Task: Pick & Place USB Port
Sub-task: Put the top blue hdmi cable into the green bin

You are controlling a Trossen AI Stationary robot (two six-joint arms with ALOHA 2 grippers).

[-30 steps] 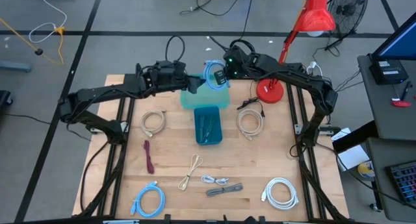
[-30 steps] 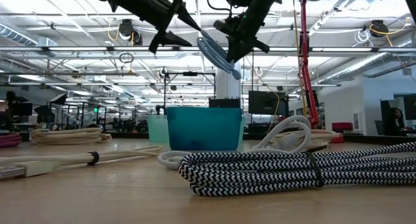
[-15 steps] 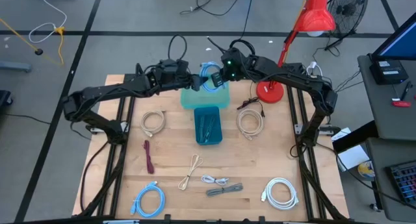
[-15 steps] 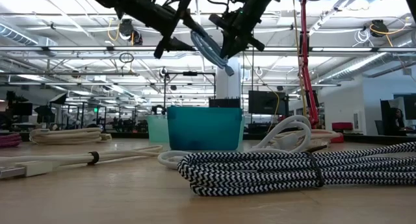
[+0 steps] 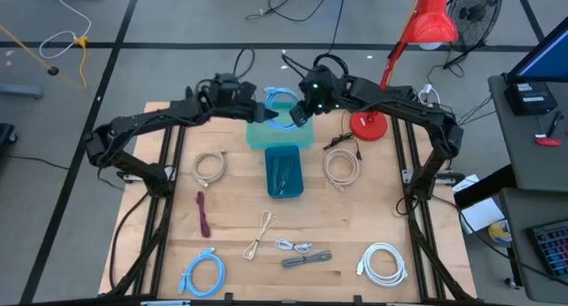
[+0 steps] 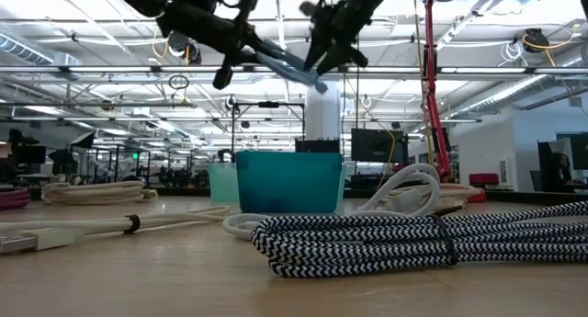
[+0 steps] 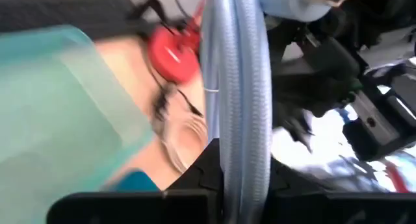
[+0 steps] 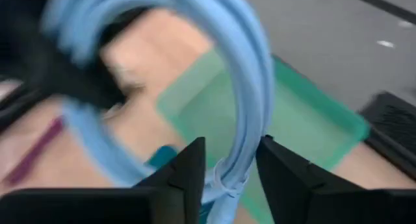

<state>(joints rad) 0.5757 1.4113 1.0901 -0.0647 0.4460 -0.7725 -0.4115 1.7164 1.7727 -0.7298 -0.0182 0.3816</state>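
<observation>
Passing a coiled cable between two tools above the bins

Spanning the gap between both tools, the light blue cable coil (image 5: 282, 105) hangs in the air, over the pale green bin (image 5: 266, 134) and just beyond the teal bin (image 5: 284, 170) on the desk (image 5: 355, 217). Left tool (image 5: 252, 110) pinches the coil's near strands, which run lengthwise straight out from it. Right tool (image 5: 299, 115) has fingers partly spread around the opposite loop; whether they bear on it cannot be made out. A plug end is visible at the coil's far side.
</observation>
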